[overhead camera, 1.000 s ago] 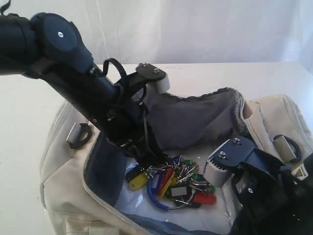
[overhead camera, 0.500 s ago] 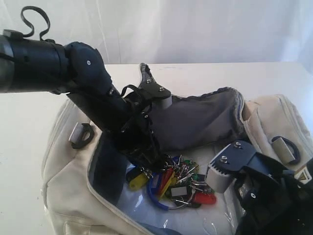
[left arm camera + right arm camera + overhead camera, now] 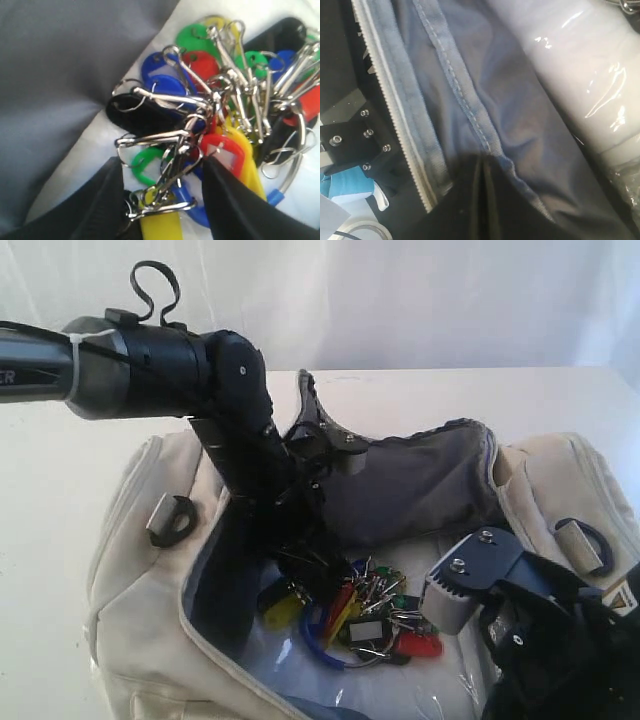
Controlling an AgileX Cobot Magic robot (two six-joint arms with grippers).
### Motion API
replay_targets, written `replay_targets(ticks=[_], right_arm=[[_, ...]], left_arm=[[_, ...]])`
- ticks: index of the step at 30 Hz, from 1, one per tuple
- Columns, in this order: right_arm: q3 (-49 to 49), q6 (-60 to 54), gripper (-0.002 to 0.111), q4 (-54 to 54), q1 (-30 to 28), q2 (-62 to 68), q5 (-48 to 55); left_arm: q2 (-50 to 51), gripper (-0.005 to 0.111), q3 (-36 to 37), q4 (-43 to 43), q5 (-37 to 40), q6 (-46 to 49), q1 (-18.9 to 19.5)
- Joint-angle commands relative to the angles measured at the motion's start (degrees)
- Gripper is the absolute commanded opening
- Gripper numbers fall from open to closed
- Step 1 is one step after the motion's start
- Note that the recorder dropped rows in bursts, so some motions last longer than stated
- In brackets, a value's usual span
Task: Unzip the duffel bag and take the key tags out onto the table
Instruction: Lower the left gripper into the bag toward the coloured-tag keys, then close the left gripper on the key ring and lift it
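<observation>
Key tags (image 3: 345, 615) lie bunched on the floor of the open duffel bag (image 3: 125, 570), on a clear plastic sheet (image 3: 580, 75) inside it; they look light, hard and slippery, swinging loose on thin metal rings and clips (image 3: 235, 95), so the tangle of clips at the bunch's middle seems the surest hold; left gripper (image 3: 160, 172) hangs inside the bag, jaws apart astride one clip; right gripper (image 3: 482, 180) appears pinched on the bag's lining at its near edge; the upturned lining flap (image 3: 420, 485) at the bag's far side may crowd the lift; table (image 3: 60, 470) surrounds the bag.
</observation>
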Motion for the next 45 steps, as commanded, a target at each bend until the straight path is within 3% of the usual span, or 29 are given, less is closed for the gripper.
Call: replay_targets(ticks=[1, 10, 14, 20, 24, 34, 45], right_arm=[[0.39, 0.10, 0.000, 0.73, 0.53, -0.49, 1.59], [0.39, 0.10, 0.000, 0.49, 0.53, -0.49, 0.80], [0.39, 0.10, 0.000, 0.49, 0.53, -0.49, 0.80], [0.39, 0.10, 0.000, 0.48, 0.53, -0.49, 0.70], [0.39, 0.10, 0.000, 0.48, 0.53, -0.49, 0.61], [0.39, 0.10, 0.000, 0.48, 0.53, -0.49, 1.06], [0.39, 0.10, 0.000, 0.48, 0.53, -0.49, 0.70]], left_arm=[[2.11, 0.053, -0.31, -1.58, 3.10, -0.54, -0.45], [3.25, 0.053, -0.31, -10.90, 3.15, 6.96, -2.17], [3.25, 0.047, -0.31, -11.93, 3.62, 7.08, -2.55], [3.35, 0.023, -0.31, -13.58, 3.66, 7.08, -2.55], [3.24, 0.000, -0.44, -13.48, 2.31, 7.38, -2.55], [-5.37, 0.000, -4.66, -9.99, 4.39, 6.78, 0.29], [-12.76, 0.000, -4.66, -6.39, 5.50, 6.31, 0.29]])
